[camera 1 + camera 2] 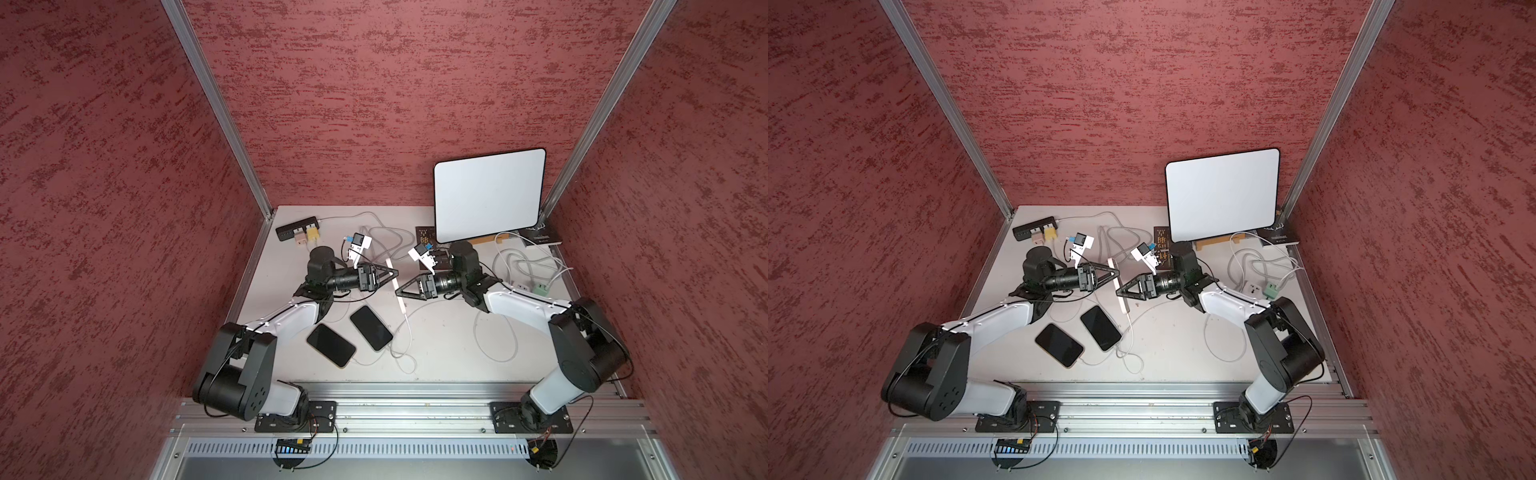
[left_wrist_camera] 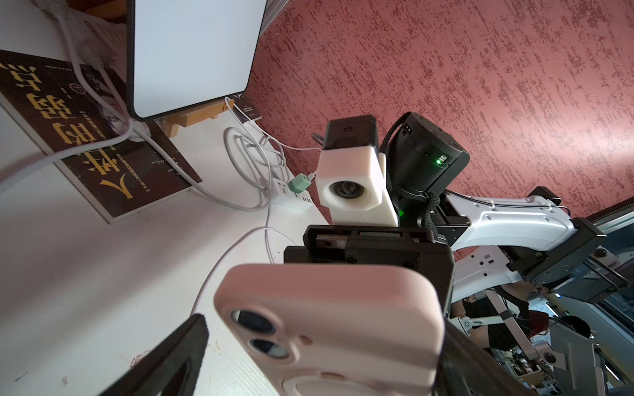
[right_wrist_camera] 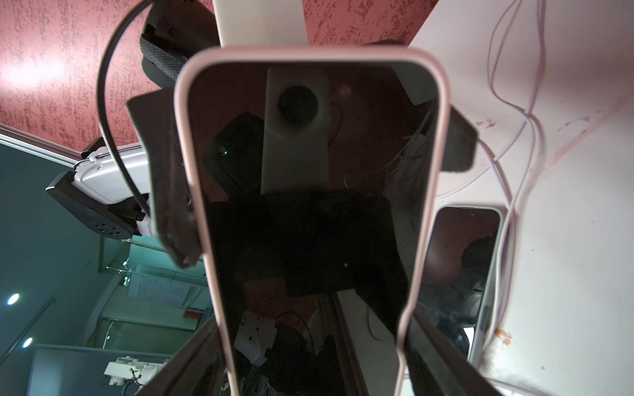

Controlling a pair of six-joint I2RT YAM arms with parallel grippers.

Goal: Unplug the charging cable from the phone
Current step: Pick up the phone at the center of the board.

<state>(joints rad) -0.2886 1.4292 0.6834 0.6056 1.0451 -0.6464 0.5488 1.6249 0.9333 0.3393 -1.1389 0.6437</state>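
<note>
In both top views the phone [image 1: 391, 266] [image 1: 1113, 268] is held on edge over the counter [image 1: 449, 345] between the two claws, with the charging cable [image 1: 408, 330] trailing from its near end.

Left wrist view: the left claw [image 2: 324, 325] is spread wide, straddling the phone's camera end.

Right wrist view: the right claw [image 3: 310, 319] is clenched on the phone's side edges.

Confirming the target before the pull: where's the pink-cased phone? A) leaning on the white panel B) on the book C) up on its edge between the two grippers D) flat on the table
C: the pink-cased phone stands on its edge between the left gripper and right gripper, with its screen filling the right wrist view.
</note>
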